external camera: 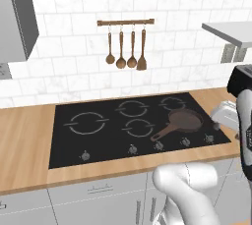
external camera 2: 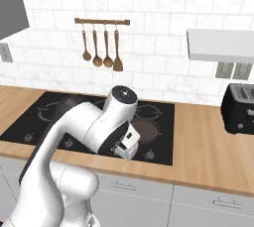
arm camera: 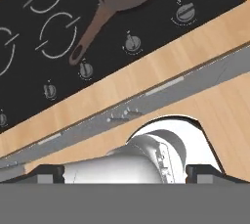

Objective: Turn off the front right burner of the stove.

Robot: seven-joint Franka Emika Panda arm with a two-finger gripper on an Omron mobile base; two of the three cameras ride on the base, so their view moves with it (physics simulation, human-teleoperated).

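while the gripper [external camera 2: 125,150] hangs low at the counter's front edge, its fingers pointing down and away from the stove [external camera: 98,143], the knobs that matter lie ahead of it and slightly to its right, along the near edge of the black glass. the front right burner [external camera: 193,116] sits under a brown skillet [external camera: 184,121], whose handle runs diagonally toward the knob row, ending just short of it. in the hand view the row of knobs [arm camera: 132,43] crosses the frame on a slant, with the rightmost knob [arm camera: 184,12] standing apart near the cooktop's corner; which knob governs the front right burner cannot be read from the markings, though one of the two at the right end seems likely. the finger tips are only dark stubs at the frame's bottom, so whether the gripper is spread or closed cannot be told; nothing appears to be held. the wooden counter [external camera: 27,140] in front of the knobs is bare, leaving free approach from the front, while the skillet handle crowds the space just behind the middle knobs. a toaster [external camera 2: 238,108] stands well apart to the right.
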